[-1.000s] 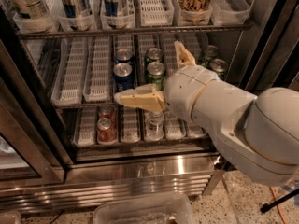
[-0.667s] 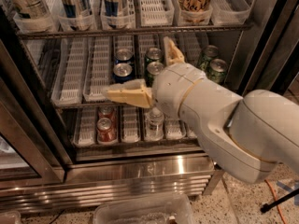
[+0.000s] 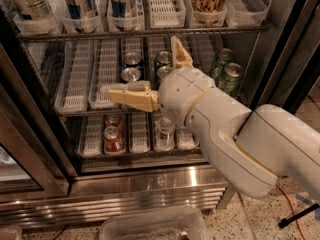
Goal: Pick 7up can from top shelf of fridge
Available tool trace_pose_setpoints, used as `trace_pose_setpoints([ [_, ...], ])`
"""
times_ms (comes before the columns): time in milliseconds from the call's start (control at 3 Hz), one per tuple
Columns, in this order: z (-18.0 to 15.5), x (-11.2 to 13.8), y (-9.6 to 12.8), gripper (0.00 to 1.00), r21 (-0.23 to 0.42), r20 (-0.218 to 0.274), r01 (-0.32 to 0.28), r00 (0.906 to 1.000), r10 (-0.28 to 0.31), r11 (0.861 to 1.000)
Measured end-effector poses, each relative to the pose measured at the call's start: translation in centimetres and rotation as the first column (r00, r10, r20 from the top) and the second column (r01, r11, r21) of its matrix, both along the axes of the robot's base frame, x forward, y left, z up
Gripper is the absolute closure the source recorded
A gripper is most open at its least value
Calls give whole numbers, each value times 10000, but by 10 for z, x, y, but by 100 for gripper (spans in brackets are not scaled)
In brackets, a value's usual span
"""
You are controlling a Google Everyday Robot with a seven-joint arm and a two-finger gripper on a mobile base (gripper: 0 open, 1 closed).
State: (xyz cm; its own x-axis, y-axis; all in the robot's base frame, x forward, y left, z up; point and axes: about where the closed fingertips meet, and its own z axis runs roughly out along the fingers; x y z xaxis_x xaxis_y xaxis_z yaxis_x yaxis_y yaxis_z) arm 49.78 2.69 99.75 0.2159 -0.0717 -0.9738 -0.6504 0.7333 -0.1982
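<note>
— What sits closest?
— A clear plastic bin (image 3: 150,225) on the speckled floor (image 3: 260,224), just before the stainless-steel base of the fridge (image 3: 150,184).

— And the robot?
— Its white arm (image 3: 240,134) reaches in from the right, and the claw (image 3: 141,66) hangs in front of the middle rack. It is spread wide and grips nothing: one finger (image 3: 127,95) points left, the other (image 3: 180,54) points up.

— What is around it?
— A green can (image 3: 132,60) stands just behind the gap between the fingers. Green cans (image 3: 231,78) stand to the right on that same rack, and a red can (image 3: 113,139) is on the rack below.

— Where is the 7up can?
— The 7up can (image 3: 27,3) stands upright on the middle rack, just right of the blue cans. It is partly hidden by the claw.

— So how does it lie to the claw?
— Just behind the gap between its spread fingers. Neither finger touches it.
</note>
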Motion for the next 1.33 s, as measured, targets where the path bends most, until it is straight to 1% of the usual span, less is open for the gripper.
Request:
trace_pose_setpoints([
  [333, 0, 0, 0, 0, 0, 0, 0, 10000, 0, 10000],
  [667, 8, 0, 0, 0, 557, -34, -48, 10000, 50, 9984],
  [1000, 27, -6, 18, 0, 1220, 184, -604, 9981, 586, 9907],
  [1333, 43, -11, 34, 0, 1666, 329, -1003, 9948, 961, 9809],
])
